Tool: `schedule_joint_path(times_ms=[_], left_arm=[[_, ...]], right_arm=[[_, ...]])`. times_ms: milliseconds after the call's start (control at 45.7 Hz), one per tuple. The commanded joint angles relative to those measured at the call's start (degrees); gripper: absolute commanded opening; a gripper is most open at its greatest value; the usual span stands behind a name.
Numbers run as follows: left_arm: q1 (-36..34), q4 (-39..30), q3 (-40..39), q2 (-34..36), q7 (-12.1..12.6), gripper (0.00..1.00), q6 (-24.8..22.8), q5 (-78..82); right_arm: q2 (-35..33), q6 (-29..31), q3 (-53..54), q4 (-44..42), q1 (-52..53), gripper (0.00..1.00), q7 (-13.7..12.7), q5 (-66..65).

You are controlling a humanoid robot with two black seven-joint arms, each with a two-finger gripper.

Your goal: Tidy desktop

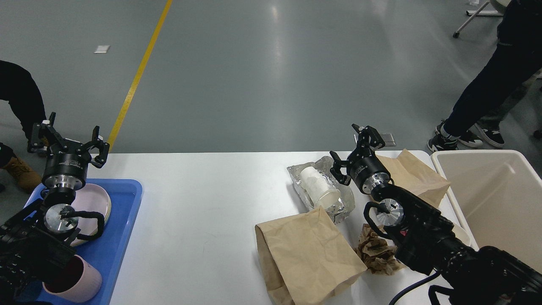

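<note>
On the far left, you find the blue tray at the desktop's edge, holding pale pink plates and a pink cup; this looks like the place for crockery worth keeping.
Above it hangs your left gripper, fingers spread wide, grasping nothing.
Centre: the desktop, white and matte, bare here, reaching from the tray to the bin.
Right of centre: a brown paper bag lying flat near the front edge; behind it some crumpled silver foil with a white paper cup tipped on its side on top.
Beside the cup: your right gripper, fingers parted, empty, raised just right of the cup, likely poised for the next piece of rubbish.
Under that arm: a crumpled brown paper wad, and a second paper bag behind.
Far right: the beige bin, open-topped, set against the desktop's edge, probably for the rubbish.
Beyond: grey glossy floor with a yellow line; a person's legs stand at upper right.
</note>
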Motion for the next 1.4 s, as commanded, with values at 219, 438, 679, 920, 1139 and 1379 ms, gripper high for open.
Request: schedule_joint_path(times_ms=[219, 438, 679, 920, 1139, 1379], left_arm=[[1.82, -0.02, -0.76, -0.13, -0.61, 0.96, -0.71, 0.53], [1.82, -0.02, -0.76, -0.13, -0.61, 0.96, -0.80, 0.53], [1.82, -0.11, -0.76, -0.13, -0.61, 0.96, -0.80, 0.53], [1.82, -0.02, -0.76, -0.13, -0.70, 0.96, -0.80, 0.53], [1.82, -0.02, -0.76, -0.13, -0.70, 0.96, -0.80, 0.53], [1.82, -0.02, -0.76, -0.13, -0.61, 0.96, -0.80, 0.53]], right_arm=[[0.00, 0.00, 0.00, 0.00, 0.00, 1.00, 0.00, 0.00], [0.00, 0.00, -0.09, 0.00, 0.00, 1.00, 0.00, 0.00], [0.00, 0.00, 0.00, 0.00, 0.00, 1.00, 0.00, 0.00], [0.00, 0.00, 0.00, 0.00, 0.00, 1.00, 0.00, 0.00], [0.00, 0.00, 0.00, 0.00, 0.00, 1.00, 0.00, 0.00], [0.00, 0.00, 0.00, 0.00, 0.00, 1.00, 0.00, 0.00]])
